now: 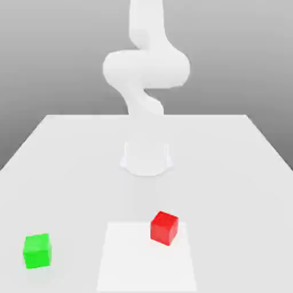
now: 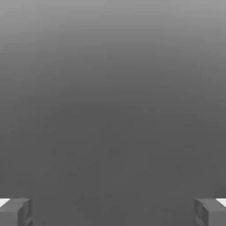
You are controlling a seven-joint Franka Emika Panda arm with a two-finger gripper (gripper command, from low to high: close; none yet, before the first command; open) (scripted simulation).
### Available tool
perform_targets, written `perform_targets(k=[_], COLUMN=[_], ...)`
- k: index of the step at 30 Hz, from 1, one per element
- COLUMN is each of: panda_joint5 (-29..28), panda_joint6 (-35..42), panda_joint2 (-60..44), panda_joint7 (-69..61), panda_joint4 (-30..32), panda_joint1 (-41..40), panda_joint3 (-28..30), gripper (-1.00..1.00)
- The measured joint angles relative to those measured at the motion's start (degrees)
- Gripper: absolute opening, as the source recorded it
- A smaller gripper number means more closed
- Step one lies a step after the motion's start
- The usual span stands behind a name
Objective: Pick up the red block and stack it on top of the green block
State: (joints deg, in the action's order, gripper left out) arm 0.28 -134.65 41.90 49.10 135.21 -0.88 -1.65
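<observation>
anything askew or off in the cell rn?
Nothing damaged or spilled that I can see. The red block sits rotated relative to the white square and overlaps its far edge; probably just random placement. The green block looks normal.

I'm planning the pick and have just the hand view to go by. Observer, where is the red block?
Observer: The red block sits on the pale square patch, toward the exterior view's right side of it.
Operator: And the green block?
Observer: The green block is off the patch, on the table toward the exterior view's left.
Operator: Is either block stacked on the other?
Observer: No, they stand well apart.
</observation>
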Motion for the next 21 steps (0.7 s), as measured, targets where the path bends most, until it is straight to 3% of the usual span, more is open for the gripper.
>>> perform_targets(k=[17,21], panda_joint5=[1.7,-2.9], panda_joint6=[-24.9,-32.5], panda_joint2=[-35.5,-45.2], panda_joint7=[28.4,33.9], panda_joint4=[27.7,28.5], panda_joint1=[-3.8,-3.0], panda_joint3=[-10.1,-8.4], gripper=[0.0,0.0])
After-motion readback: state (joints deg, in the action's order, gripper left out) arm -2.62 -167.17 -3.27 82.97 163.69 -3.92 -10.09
